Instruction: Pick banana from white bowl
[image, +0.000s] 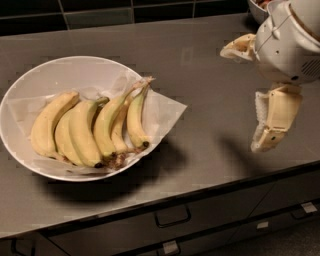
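Observation:
A bunch of several yellow bananas (90, 130) lies in the wide, shallow white bowl (35, 80) at the left of the grey counter. The bowl is lined with crinkled white paper (165, 107) that hangs over its right rim. The banana stems point up and to the right. My gripper (243, 97) hovers above the counter to the right of the bowl, well apart from it. It is open and empty, with one cream finger (237, 46) up at the back and the other finger (274, 120) pointing down toward the front.
The rim of another bowl (257, 9) shows at the back right corner, behind my arm. Dark tiles run along the back of the counter. Drawers with handles (172, 217) sit below the counter's front edge.

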